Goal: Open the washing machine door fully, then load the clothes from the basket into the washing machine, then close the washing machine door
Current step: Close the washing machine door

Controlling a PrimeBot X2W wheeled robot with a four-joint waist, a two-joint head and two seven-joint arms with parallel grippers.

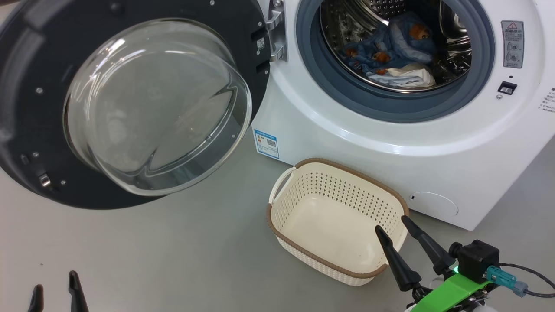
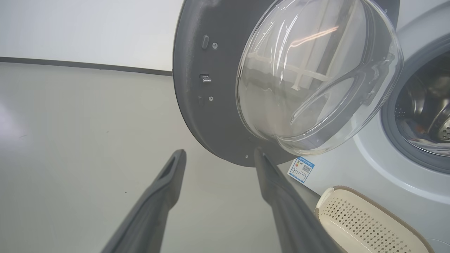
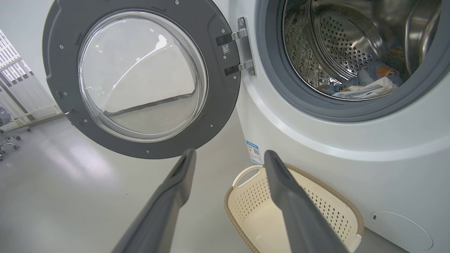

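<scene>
Floor (image 1: 173,260): smooth, pale grey, slightly glossy, with soft patches of reflected light. In the left wrist view an off-white wall (image 2: 88,31) meets it along a dark skirting strip (image 2: 88,65). A white slatted partition (image 3: 14,80) stands at the far edge of the right wrist view.

The washing machine (image 1: 390,143) sits on the floor. The washing machine door (image 1: 39,56) is swung wide on its steel hinge (image 1: 277,30), with the glass bowl facing outward. The clothes (image 1: 390,52), blue printed fabric over a pale piece, lie at the bottom of the drum, inside the blue-grey seal. The basket (image 1: 329,173) rests on the floor just in front of the machine, below the blue label sticker (image 1: 266,143).

The left hand (image 1: 55,280) is high over the floor, fingers parted, holding nothing. The right hand (image 1: 391,223) is well above and short of the basket, fingers spread, also holding nothing.
</scene>
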